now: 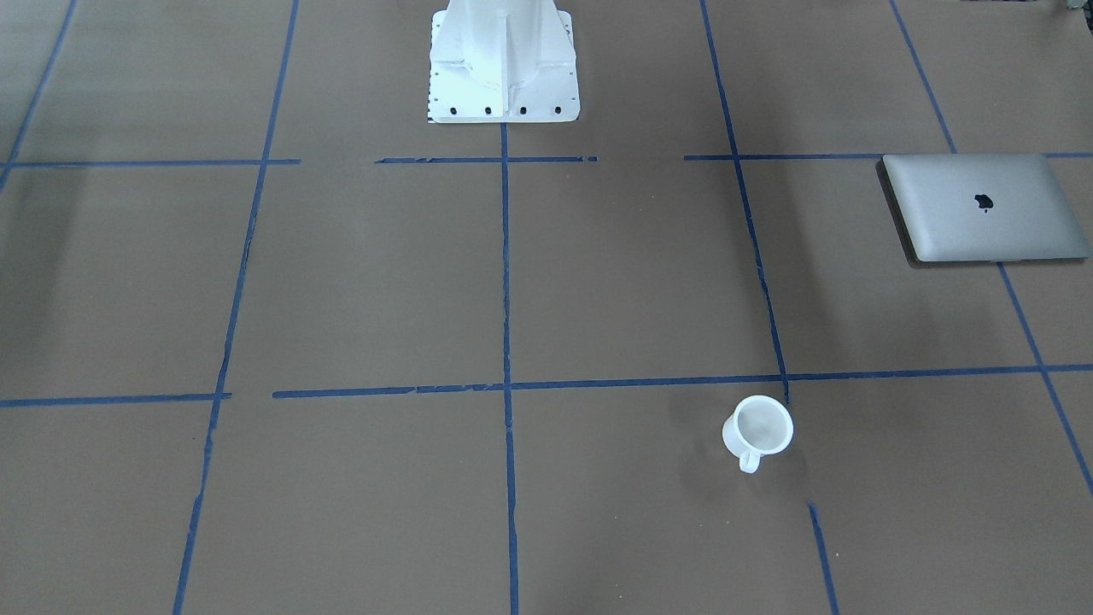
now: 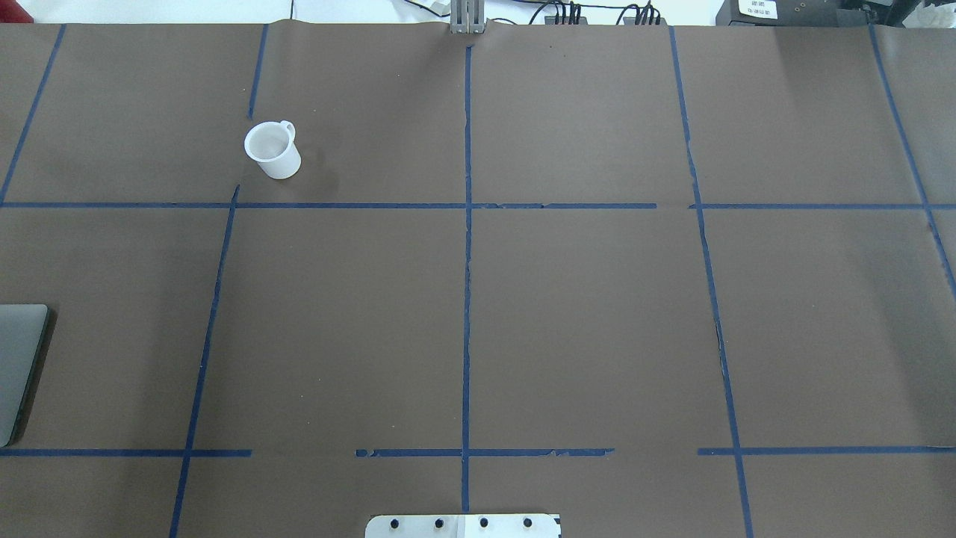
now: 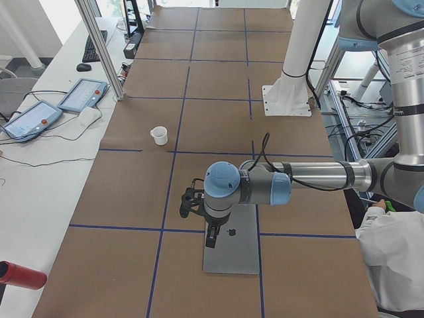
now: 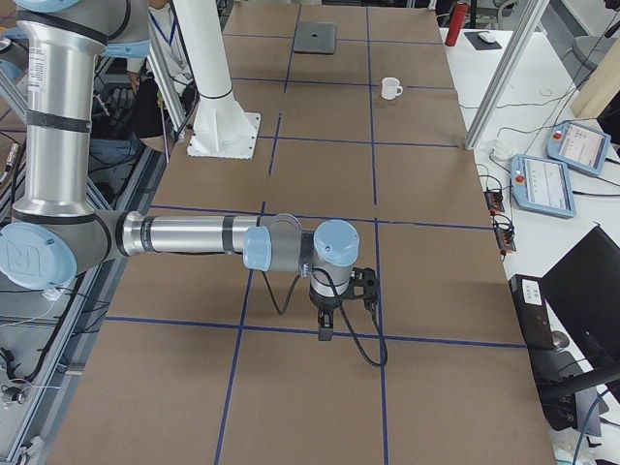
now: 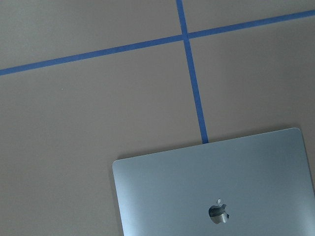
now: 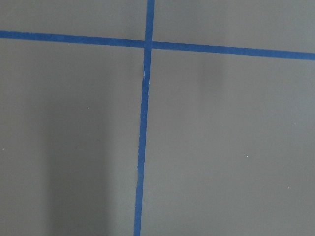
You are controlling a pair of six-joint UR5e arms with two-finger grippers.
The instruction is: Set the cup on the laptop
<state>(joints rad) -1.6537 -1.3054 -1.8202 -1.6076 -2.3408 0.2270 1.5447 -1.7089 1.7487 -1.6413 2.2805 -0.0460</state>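
Note:
The white cup [image 1: 758, 427] stands upright on the brown table, handle toward the operators' side; it also shows in the overhead view [image 2: 272, 149] at the far left and in the left side view [image 3: 159, 135]. The closed silver-grey laptop [image 1: 982, 207] lies flat at the table's left end, cut off by the overhead view's edge [image 2: 19, 366], and fills the lower left wrist view [image 5: 216, 187]. My left gripper [image 3: 211, 236] hangs over the laptop's far edge [image 3: 232, 255], far from the cup. My right gripper [image 4: 325, 327] hangs over bare table. I cannot tell whether either is open or shut.
The white robot pedestal [image 1: 504, 60] stands at the table's robot-side middle. Blue tape lines grid the brown table [image 2: 582, 314]. Off the table's far side are an aluminium post [image 3: 99, 46], teach pendants [image 3: 83, 95] and a red bottle [image 3: 20, 275]. A person in dark clothes stands near the robot.

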